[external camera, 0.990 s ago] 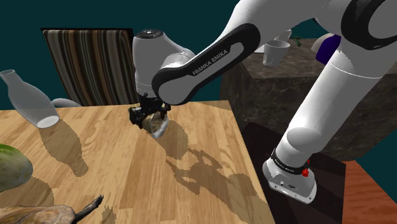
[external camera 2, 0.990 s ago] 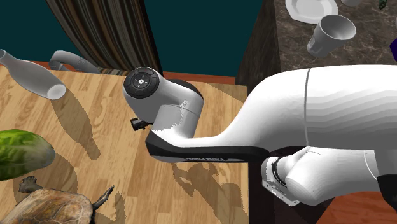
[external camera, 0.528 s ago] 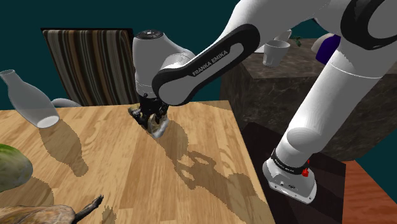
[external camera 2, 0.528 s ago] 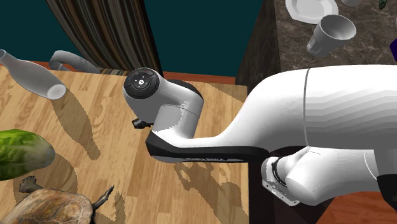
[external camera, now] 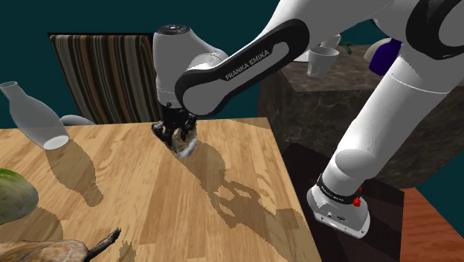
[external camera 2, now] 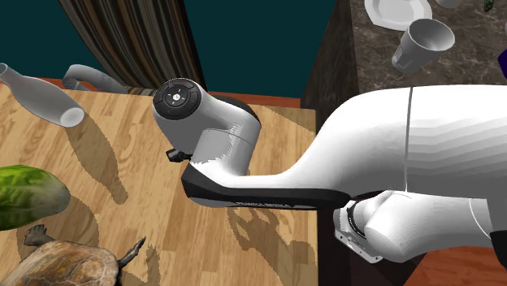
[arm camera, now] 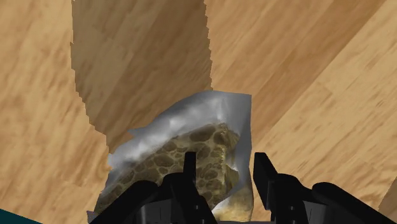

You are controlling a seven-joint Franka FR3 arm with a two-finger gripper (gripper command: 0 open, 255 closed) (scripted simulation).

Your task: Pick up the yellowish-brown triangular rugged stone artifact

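We see the black gripper pointing down at the wood table, fingers drawn in & pinching the stone betw. them. The stone is pitted yellow-brown w/ pale grey faces. Its bigger part sticks out past one finger & beyond the tips. Whether it touches the tabletop, we can't tell. Well apart from the gripper, over the same table: a pale bottle, a green lumpy fruit & a turtle. A striped chair stands beyond the gripper, past the table edge.
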